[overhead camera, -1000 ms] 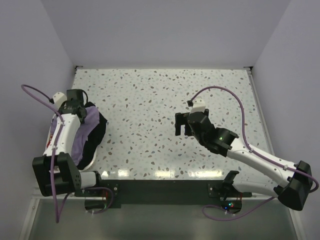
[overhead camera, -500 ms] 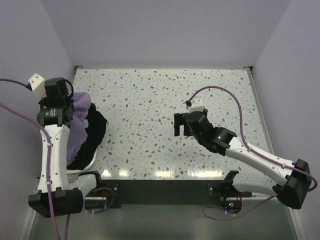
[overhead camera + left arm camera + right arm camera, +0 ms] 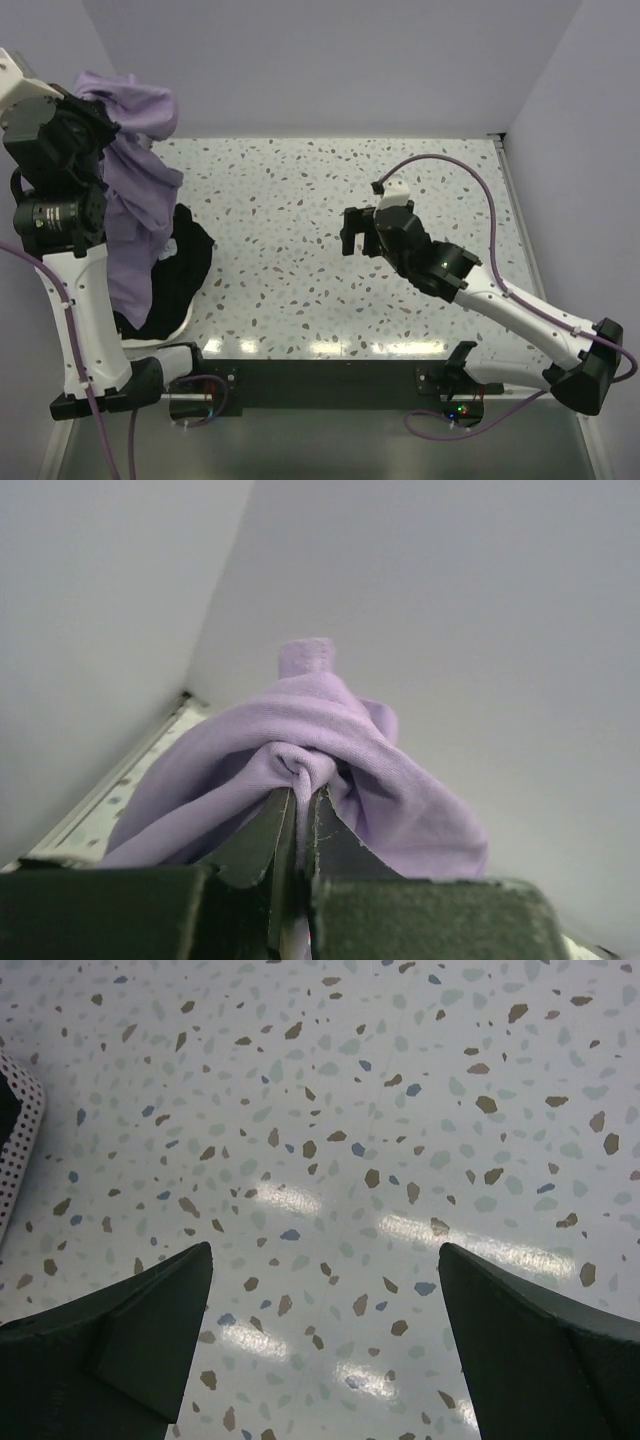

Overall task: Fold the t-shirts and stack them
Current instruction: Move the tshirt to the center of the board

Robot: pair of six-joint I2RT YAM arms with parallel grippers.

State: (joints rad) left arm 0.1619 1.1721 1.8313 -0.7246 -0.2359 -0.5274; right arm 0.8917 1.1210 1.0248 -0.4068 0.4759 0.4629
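Observation:
My left gripper is raised high at the far left and shut on the lavender-purple t-shirt, which hangs down from it in a long drape. In the left wrist view a bunched fold of the purple shirt is pinched between the closed fingers. A black t-shirt lies heaped below, on the white tray at the table's left edge. My right gripper is open and empty, well above the bare table near the middle; its fingers stand wide apart.
The speckled terrazzo table is walled on the left, back and right. A perforated white tray corner shows at the left edge of the right wrist view. Purple cables loop from both arms.
My left gripper has risen a long way up with the purple shirt, lifting it off the black heap. My right gripper has shifted slightly left and away.

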